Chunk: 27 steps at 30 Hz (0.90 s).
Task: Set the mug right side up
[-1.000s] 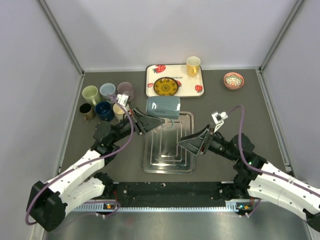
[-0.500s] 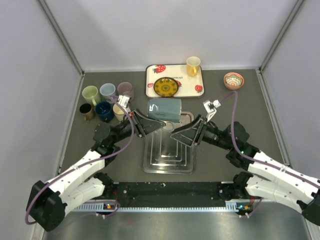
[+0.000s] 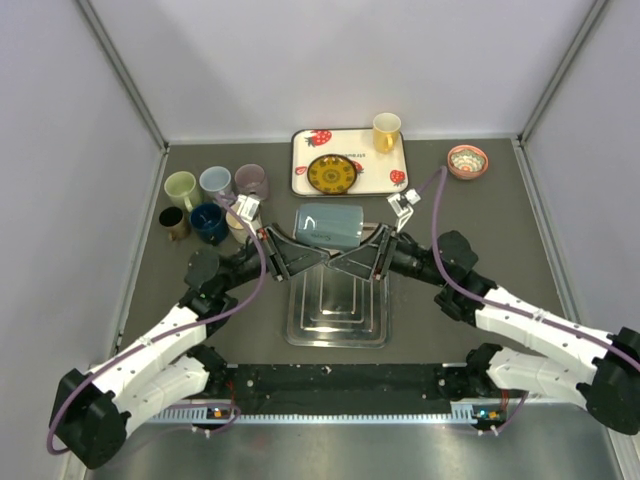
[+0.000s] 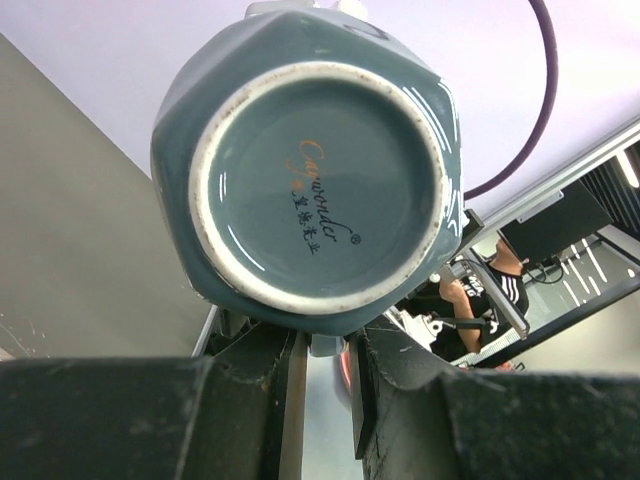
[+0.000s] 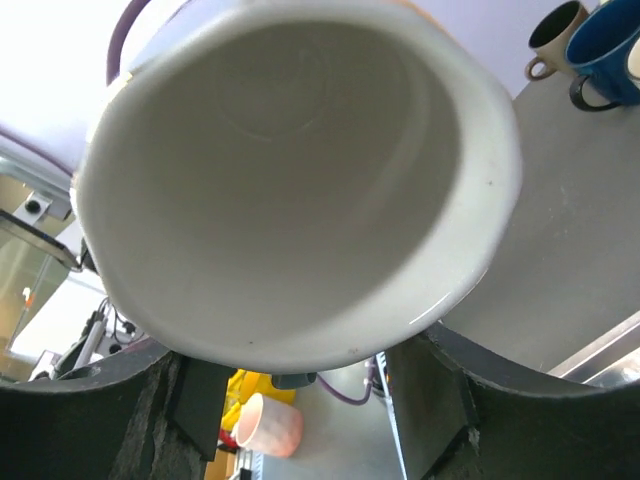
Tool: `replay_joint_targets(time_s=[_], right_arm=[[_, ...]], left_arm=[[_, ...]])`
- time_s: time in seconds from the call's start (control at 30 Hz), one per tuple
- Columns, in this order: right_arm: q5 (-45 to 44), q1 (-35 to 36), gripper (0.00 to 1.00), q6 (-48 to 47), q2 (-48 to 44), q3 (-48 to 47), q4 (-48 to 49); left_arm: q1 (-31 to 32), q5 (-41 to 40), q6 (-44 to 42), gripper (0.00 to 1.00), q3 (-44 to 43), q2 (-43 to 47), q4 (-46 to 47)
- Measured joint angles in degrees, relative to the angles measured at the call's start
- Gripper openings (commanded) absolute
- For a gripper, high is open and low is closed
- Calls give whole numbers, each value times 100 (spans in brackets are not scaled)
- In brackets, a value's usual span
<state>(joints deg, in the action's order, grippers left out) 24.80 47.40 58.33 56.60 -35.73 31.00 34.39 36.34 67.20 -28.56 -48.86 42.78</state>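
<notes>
i see the mug (image 3: 328, 224) on its side in the air, over the far end of the metal tray (image 3: 298, 325). its long axis runs left to right across the surface (image 3: 480, 230). the base faces my left wrist camera and the open mouth faces the right one. the left claw (image 3: 316, 252) sits just below the base end, jaws pinched almost together on what looks like the handle. the right claw (image 3: 342, 262) is spread wide just under the rim at the mouth end; i can't tell if its fingers touch the mug.
</notes>
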Motion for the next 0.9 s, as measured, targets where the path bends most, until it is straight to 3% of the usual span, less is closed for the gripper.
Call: replay_joint_targets(time_s=[0.3, 0.47, 0.6, 0.73, 0.77, 0.8, 0.87, 0.9], right_arm=[[387, -7, 38, 208, 275, -83, 339], [496, -7, 20, 306, 332, -83, 387], [498, -9, 0, 321, 332, -107, 455], [466, -7, 0, 227, 313, -144, 354], [457, -7, 0, 173, 304, -181, 256], [452, -4, 0, 109, 293, -223, 153], [446, 9, 0, -52, 247, -323, -105], [444, 17, 0, -144, 225, -372, -225]], left_arm=[[-2, -103, -44, 0, 9, 0, 55], [-7, -151, -92, 0, 9, -2, 57], [-13, -192, -79, 0, 9, -2, 98], [-13, -197, -98, 0, 11, 9, 94], [-13, -221, -116, 4, 9, 33, 37], [-11, -238, -146, 16, 11, 66, -11], [-2, -289, -201, 30, 9, 155, -151], [11, -317, -234, 45, 9, 192, -210]])
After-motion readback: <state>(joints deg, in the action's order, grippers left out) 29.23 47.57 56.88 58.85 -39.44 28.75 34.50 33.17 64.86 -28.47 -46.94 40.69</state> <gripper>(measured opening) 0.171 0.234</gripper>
